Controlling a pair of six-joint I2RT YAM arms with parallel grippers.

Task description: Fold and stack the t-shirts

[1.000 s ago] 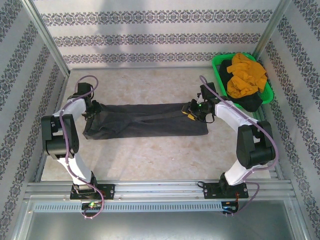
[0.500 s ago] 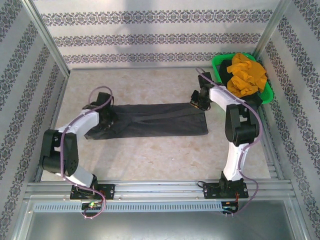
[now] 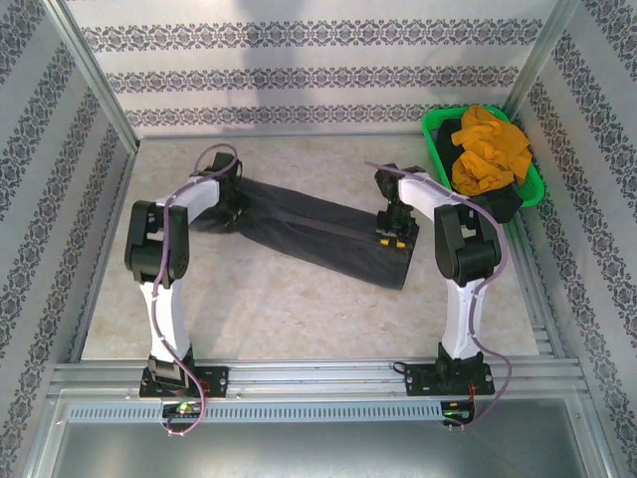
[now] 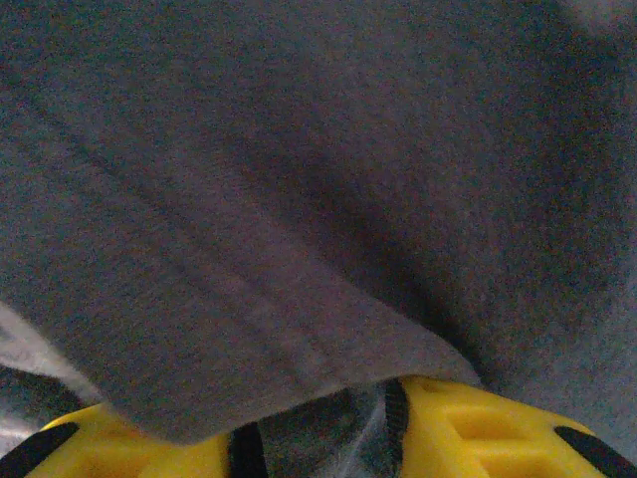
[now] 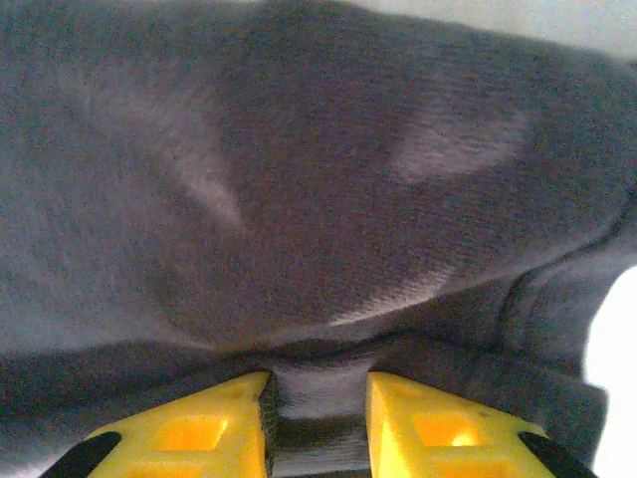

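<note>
Top external puts us early in the job. The grey shirt (image 3: pixel 328 234) stretches as a long, partly folded band slanting across the table (image 3: pixel 279 319). The orange shirt (image 3: pixel 488 149) and a darker one (image 3: pixel 458 134) sit heaped in the basket (image 3: pixel 430 127), unfolded, and nothing is stacked. Our left gripper (image 3: pixel 235 207) is part open at the band's left part. Our right gripper (image 3: pixel 390 234) is part open over its right end, near the basket. In both wrist views our yellow fingers (image 4: pixel 478 433) are part open at the grey cloth. The cloth looks soft and matte, creased lengthwise, with a stitched hem.
</note>
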